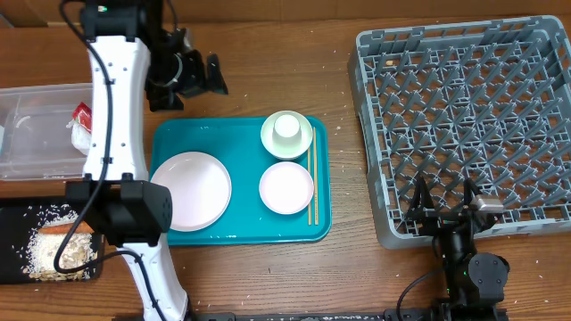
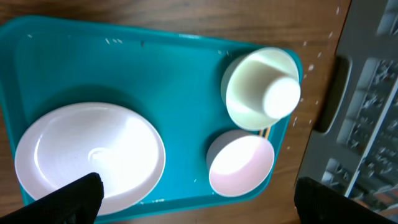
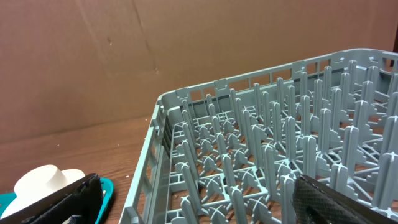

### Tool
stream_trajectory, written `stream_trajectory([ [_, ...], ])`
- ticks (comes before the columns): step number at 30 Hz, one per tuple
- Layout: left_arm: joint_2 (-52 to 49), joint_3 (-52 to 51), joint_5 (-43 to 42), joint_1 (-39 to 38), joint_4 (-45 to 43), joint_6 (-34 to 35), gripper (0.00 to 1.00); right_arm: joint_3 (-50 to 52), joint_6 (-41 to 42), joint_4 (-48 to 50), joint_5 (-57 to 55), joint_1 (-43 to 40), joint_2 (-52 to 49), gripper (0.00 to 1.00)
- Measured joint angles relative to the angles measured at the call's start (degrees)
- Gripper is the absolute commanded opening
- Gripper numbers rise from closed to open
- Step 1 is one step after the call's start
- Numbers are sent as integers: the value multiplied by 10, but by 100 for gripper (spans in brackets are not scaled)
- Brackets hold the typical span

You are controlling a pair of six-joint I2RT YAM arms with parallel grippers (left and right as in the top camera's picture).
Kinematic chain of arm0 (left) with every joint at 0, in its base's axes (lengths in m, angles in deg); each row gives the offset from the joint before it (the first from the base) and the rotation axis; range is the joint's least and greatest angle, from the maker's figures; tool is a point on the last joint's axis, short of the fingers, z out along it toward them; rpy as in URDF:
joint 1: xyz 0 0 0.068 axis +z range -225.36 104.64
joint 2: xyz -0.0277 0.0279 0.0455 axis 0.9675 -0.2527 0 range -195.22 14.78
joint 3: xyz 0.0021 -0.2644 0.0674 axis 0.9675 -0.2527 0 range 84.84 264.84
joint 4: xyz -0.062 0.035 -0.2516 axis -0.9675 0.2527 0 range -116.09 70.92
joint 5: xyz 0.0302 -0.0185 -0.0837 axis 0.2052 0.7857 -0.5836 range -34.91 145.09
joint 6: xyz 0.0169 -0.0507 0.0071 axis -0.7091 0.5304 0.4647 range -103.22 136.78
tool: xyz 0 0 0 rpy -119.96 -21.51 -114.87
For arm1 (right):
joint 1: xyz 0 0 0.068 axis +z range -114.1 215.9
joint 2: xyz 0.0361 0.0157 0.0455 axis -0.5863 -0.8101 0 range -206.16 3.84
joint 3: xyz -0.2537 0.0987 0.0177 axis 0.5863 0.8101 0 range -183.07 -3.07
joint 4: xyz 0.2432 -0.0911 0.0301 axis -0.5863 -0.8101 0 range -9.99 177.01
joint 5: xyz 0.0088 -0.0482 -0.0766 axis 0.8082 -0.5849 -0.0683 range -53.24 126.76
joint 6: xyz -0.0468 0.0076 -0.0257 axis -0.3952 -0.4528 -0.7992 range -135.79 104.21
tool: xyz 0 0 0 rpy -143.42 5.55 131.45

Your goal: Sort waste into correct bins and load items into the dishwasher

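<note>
Your right gripper (image 1: 443, 207) sits at the near edge of the rack (image 1: 464, 116). Its fingers (image 3: 68, 199) are spread wide with nothing between them, and the rack's pegs rise just ahead. Your left gripper (image 1: 198, 67) is also wide open and empty. In the left wrist view, its fingers (image 2: 78, 199) frame the teal tray (image 1: 241, 143) below, touching nothing.

From above, the left gripper hangs over bare table just past the tray's far edge. The tub (image 1: 36, 134) lies to its left, and the black tray (image 1: 18, 218) is well off toward the arm's base.

On the teal tray, the plate (image 1: 192, 190) lies nearest that base. The two dishes (image 1: 286, 188) lie on the rack side, with the cup (image 1: 286, 127) standing on the far one. The chopsticks (image 1: 311, 187) run along the tray's rack-side edge, beside the dishes.

The red wrapper (image 1: 82, 113) and white wrapper (image 1: 80, 134) are in the tub. The carrot (image 1: 62, 230) and rice (image 1: 45, 250) are in the black tray.
</note>
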Motion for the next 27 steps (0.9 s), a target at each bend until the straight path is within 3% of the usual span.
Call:
stream_trajectory([
  [10,157,-155,67,-35,-2,3,100,0,0,1,0,0,0,100],
  [14,271,-216,117,-34,-9,20,100,0,0,0,0,0,0,100],
  [17,282,-235,156,-26,-22,58,100,0,0,0,0,0,0,100],
  [20,280,-254,191,-1,-34,95,100,0,0,0,0,0,0,100],
  [27,280,-274,213,139,-10,142,100,0,0,0,0,0,0,100],
])
